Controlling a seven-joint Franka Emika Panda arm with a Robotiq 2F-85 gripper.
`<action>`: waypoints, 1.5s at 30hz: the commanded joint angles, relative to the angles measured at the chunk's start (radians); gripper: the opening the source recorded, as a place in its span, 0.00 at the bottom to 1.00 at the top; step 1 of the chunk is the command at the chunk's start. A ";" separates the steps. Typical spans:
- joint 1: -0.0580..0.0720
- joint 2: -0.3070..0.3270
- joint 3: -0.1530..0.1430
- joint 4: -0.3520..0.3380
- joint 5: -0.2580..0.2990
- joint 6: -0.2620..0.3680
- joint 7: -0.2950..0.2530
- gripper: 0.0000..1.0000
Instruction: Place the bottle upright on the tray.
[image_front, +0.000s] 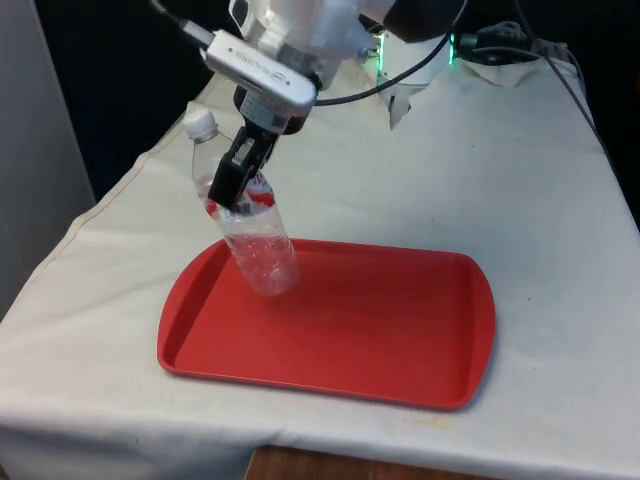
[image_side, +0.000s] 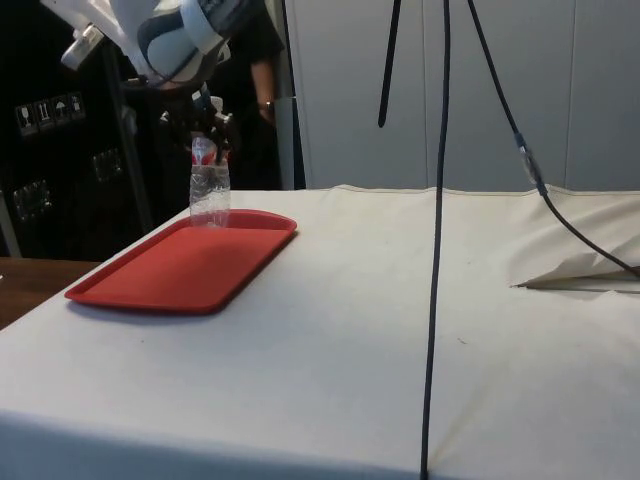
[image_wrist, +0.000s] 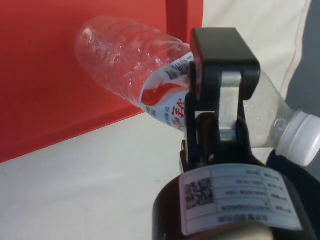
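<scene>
A clear plastic bottle (image_front: 255, 235) with a white cap and a red-and-white label is held at its middle by my gripper (image_front: 235, 185), which is shut on it. The bottle leans a little, cap towards the front view's left, and its base meets the red tray (image_front: 400, 330) at the tray's far left corner. From the side the bottle (image_side: 209, 185) stands nearly upright on the tray's (image_side: 180, 270) far end under the gripper (image_side: 205, 140). At the wrist, one black finger (image_wrist: 220, 100) crosses the bottle's (image_wrist: 130, 60) label.
The tray lies near the table's front edge in the front view. White cloth (image_front: 480, 170) spreads behind and to the front view's right of it. Cables (image_front: 555, 60) lie at the far right corner. A hanging black cable (image_side: 437, 220) crosses the side view.
</scene>
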 joint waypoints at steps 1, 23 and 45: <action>0.006 0.008 -0.007 0.005 -0.010 0.006 0.019 0.14; 0.012 0.052 0.033 0.042 -0.243 -0.013 0.220 0.14; 0.017 0.097 0.105 0.110 -0.390 -0.087 0.340 0.14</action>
